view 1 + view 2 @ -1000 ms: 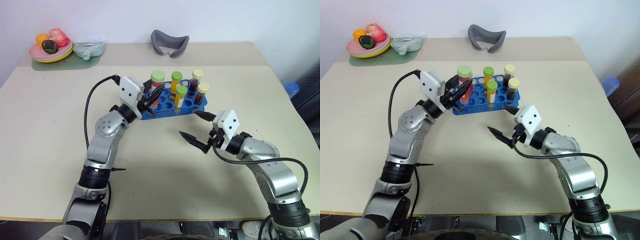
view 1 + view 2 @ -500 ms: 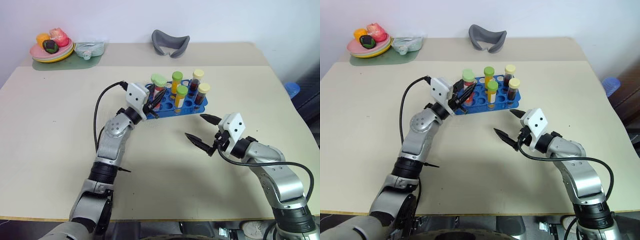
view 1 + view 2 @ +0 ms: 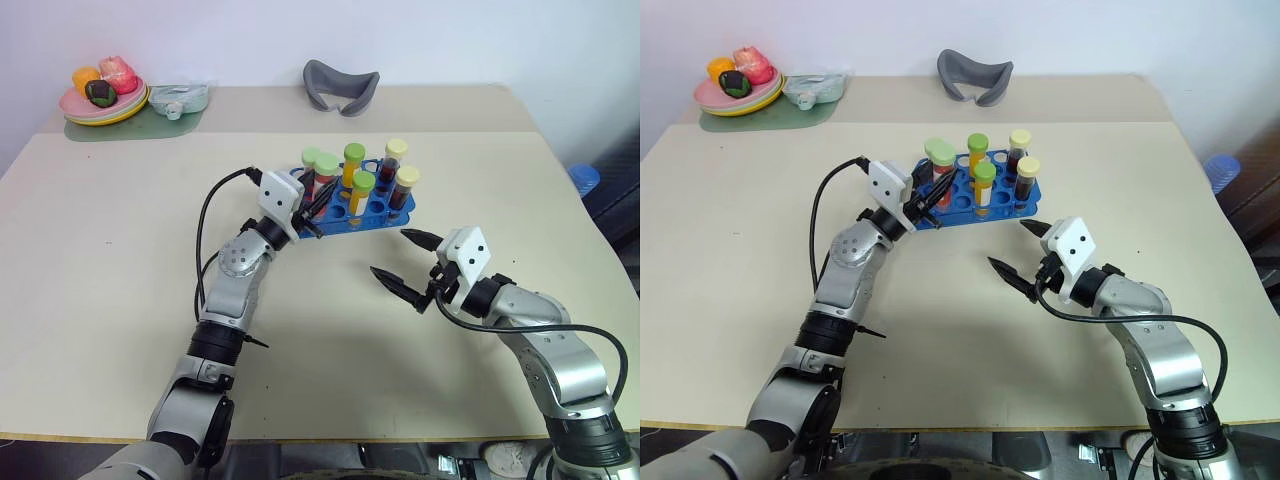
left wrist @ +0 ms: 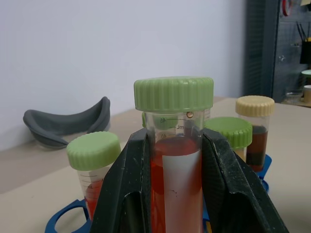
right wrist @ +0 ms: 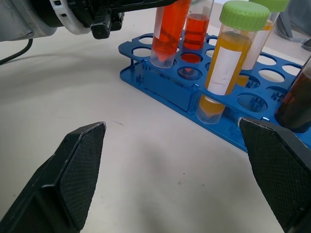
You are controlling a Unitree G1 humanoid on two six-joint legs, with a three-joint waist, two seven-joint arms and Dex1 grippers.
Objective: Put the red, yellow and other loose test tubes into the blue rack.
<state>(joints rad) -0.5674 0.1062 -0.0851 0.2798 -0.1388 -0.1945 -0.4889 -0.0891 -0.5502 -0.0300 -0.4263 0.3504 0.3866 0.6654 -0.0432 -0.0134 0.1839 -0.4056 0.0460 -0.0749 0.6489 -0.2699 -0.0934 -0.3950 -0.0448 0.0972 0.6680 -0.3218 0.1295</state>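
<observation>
Two black fingers (image 4: 221, 189) of the left gripper (image 3: 312, 205) are clamped on the red tube (image 4: 176, 179), which stands nearly upright, cap up, its bottom entering a hole at the blue rack's (image 5: 170, 92) left front corner. Five more tubes already stand in the rack and none lies loose on the counter (image 3: 120, 260), so this looks like the last one. The right gripper (image 3: 403, 262), fingers wide apart and empty, hangs just in front of the rack.

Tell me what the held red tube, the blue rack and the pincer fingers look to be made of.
Red tube: clear glossy plastic, likely; printed marks, ribbed green cap. Blue rack: moulded glossy plastic, probably. Right pincer fingers: black, matte, with a cross-hatched rubbery-looking face.
</observation>
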